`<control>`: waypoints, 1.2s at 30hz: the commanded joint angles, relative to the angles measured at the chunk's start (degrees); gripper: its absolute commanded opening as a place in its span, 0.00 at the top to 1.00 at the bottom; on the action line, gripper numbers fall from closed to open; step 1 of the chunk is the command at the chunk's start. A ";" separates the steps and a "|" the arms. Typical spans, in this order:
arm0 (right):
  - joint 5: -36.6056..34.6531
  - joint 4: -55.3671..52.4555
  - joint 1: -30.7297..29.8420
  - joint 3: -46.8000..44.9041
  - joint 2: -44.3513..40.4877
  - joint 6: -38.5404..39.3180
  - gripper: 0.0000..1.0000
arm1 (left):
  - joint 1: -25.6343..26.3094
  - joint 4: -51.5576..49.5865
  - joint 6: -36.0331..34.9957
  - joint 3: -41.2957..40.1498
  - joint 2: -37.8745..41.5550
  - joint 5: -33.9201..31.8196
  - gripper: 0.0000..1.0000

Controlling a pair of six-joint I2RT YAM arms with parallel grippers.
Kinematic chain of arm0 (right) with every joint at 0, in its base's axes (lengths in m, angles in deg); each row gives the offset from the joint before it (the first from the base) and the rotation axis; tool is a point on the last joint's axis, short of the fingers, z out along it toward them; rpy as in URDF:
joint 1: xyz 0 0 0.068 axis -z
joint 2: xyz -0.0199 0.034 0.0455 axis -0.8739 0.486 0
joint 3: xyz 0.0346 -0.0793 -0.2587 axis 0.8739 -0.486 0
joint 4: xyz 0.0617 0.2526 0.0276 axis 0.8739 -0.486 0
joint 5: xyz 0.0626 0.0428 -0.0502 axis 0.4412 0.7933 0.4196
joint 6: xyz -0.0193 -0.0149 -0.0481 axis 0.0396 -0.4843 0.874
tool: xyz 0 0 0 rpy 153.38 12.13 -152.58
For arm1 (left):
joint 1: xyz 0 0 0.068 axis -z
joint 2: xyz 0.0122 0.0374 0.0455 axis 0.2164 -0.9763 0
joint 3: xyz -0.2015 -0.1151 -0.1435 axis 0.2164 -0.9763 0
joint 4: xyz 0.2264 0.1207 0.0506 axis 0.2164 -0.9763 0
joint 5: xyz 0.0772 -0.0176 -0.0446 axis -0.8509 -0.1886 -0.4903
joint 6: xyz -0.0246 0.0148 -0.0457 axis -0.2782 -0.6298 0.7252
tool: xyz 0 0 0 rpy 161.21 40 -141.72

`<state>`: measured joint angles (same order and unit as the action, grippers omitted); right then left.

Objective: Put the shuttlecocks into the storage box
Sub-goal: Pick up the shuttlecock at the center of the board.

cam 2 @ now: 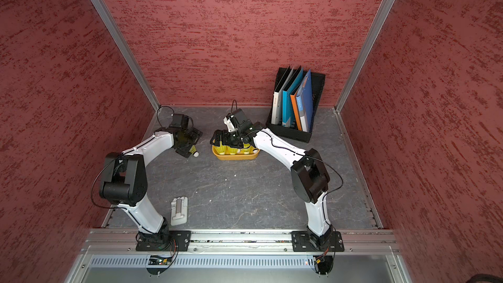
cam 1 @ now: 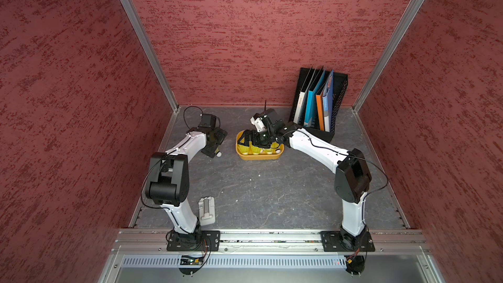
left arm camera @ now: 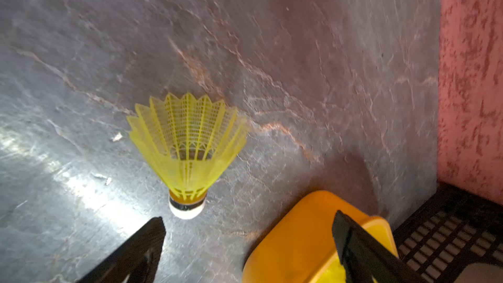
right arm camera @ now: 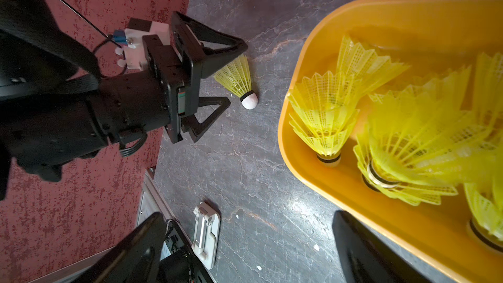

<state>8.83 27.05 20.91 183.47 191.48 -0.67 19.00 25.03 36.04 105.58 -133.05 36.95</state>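
One neon yellow-green plastic shuttlecock point(left arm camera: 187, 145) lies on the grey counter point(cam 1: 272, 186), just left of the shallow orange-yellow storage box point(cam 1: 255, 157). Its white tip points toward my wide, empty left jaws, the nearer pair. My right jaws hang wide over the box.

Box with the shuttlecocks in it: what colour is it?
The box is orange-yellow, clearest in the right wrist view.
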 commanded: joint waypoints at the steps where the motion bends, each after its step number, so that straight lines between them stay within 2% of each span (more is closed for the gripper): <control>1: 0.40 0.22 0.28 -1.41 -2.07 -0.61 0.01 | 1.39 -7.48 -6.02 1.56 -0.28 0.59 0.00; 7: -0.96 -0.40 0.28 -2.00 -2.94 -0.53 0.01 | 3.91 -13.23 -6.35 2.49 -2.18 -4.10 0.00; 11: -0.77 -0.01 0.28 -2.94 -3.56 -0.47 0.01 | 2.76 -6.27 -5.82 -1.23 -1.79 -2.88 0.00; 17: 0.10 -0.40 0.61 -2.34 -3.67 -2.15 0.01 | 2.77 -1.71 -6.12 -2.99 -1.94 -5.55 0.17; 21: 0.33 -3.35 1.32 0.95 -1.77 -4.89 0.02 | 2.68 0.08 -7.94 -2.10 -3.45 -6.69 0.21; 26: 0.81 -7.98 2.13 7.95 2.97 -9.38 0.01 | 3.14 -1.14 -9.97 -0.45 -5.28 -8.13 0.26; 31: 1.96 -19.01 2.48 22.52 11.35 -12.35 0.02 | 3.64 -3.87 -9.98 0.28 -6.81 -9.70 0.27; 36: 1.84 -24.23 2.48 32.38 16.81 -13.95 0.02 | 3.96 -3.57 -9.93 0.31 -7.35 -10.25 0.30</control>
<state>10.03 9.10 23.21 212.15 206.95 -12.67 22.76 22.27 26.88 104.33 -139.13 28.41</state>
